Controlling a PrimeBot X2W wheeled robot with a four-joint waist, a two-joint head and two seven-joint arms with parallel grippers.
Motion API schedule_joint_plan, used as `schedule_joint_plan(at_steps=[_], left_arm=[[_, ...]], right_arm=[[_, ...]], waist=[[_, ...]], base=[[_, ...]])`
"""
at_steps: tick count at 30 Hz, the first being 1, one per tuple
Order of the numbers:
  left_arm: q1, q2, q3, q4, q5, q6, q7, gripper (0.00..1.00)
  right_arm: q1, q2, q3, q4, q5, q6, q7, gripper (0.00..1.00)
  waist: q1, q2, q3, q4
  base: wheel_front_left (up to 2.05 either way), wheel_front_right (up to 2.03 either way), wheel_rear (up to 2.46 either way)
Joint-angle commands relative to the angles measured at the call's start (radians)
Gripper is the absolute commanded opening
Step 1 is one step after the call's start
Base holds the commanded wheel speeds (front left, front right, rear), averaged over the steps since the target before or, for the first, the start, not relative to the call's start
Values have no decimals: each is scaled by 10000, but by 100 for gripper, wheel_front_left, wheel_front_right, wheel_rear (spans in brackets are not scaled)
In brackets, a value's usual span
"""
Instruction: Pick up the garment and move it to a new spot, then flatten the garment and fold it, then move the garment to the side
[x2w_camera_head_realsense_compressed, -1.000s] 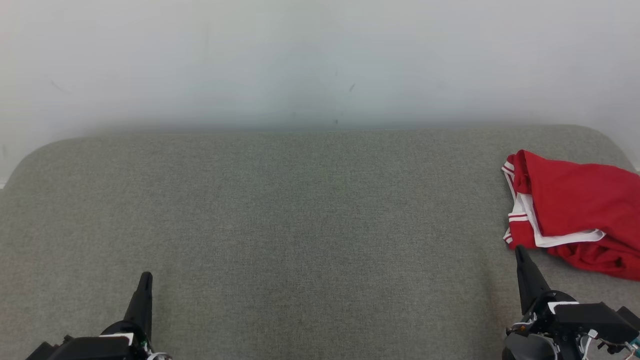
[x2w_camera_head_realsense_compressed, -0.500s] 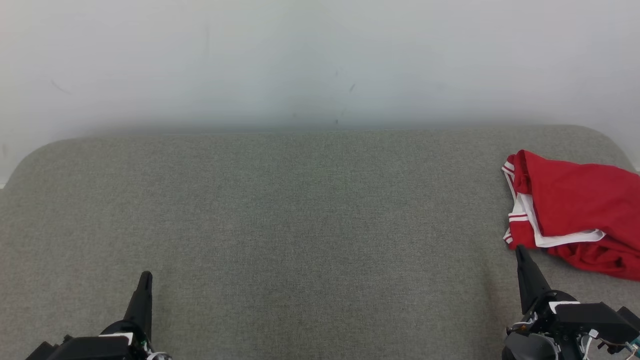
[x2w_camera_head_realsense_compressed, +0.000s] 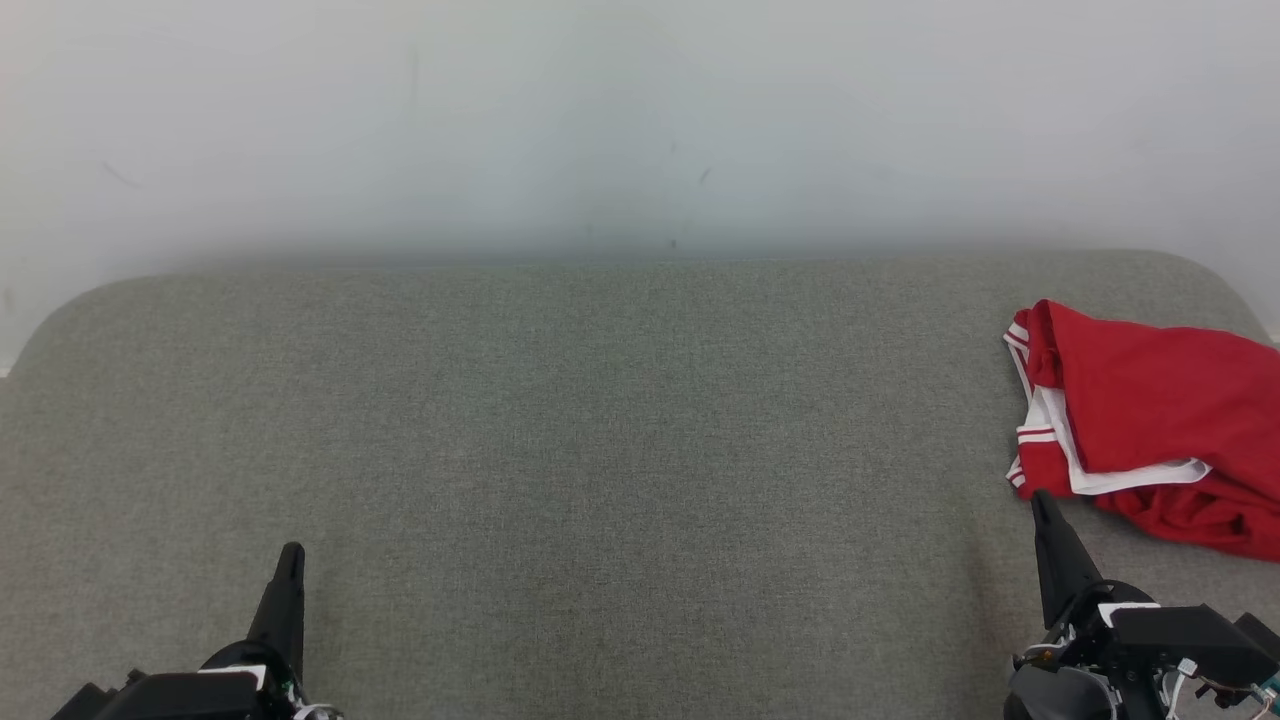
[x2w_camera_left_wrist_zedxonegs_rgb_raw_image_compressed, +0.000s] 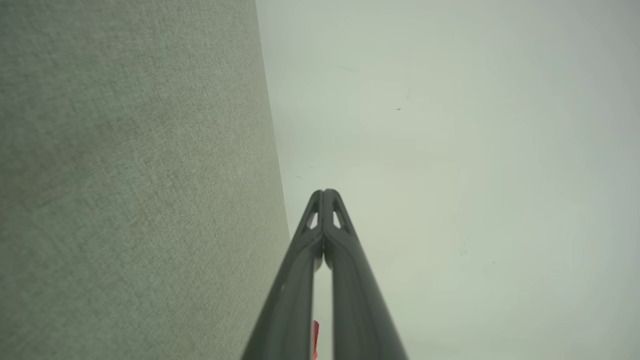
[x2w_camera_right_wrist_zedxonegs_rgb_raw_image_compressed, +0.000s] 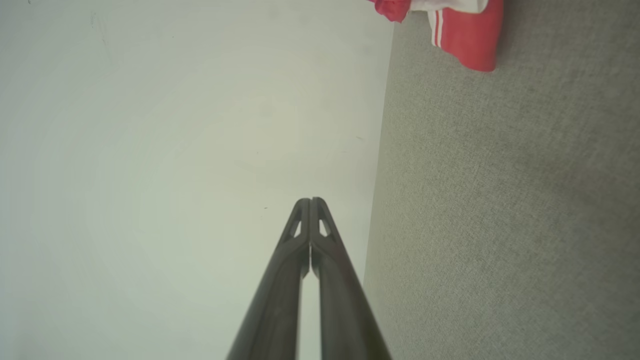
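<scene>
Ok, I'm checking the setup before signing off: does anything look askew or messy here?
Only the red garment at the right edge of the grey surface: its fold is loose, white fabric pokes out and the lower edge is rumpled. Nothing spilled or damaged.

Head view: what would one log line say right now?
garment: red, bunched, far right of grey surface | left gripper: shut, empty | right gripper: shut, empty, near garment

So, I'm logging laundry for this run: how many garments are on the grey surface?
1. The red garment with white trim lies bunched at the far right of the surface, running past the head view's edge; anything beyond that edge is hidden.
</scene>
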Motion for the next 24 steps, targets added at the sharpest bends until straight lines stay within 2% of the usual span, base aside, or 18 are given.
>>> schedule_joint_plan(at_steps=[1,24], left_arm=[[-115,55,21,-7,-43,-28,35,0],[-113,55,19,-8,-44,-27,34,0]], right_arm=[[-31,-6,-3,7,-44,-21,16,0],[-33,5,-16,8,-62,-21,27,0]], waist=[[0,0,0,0],[0,0,0,0]], base=[[0,0,0],[0,0,0]])
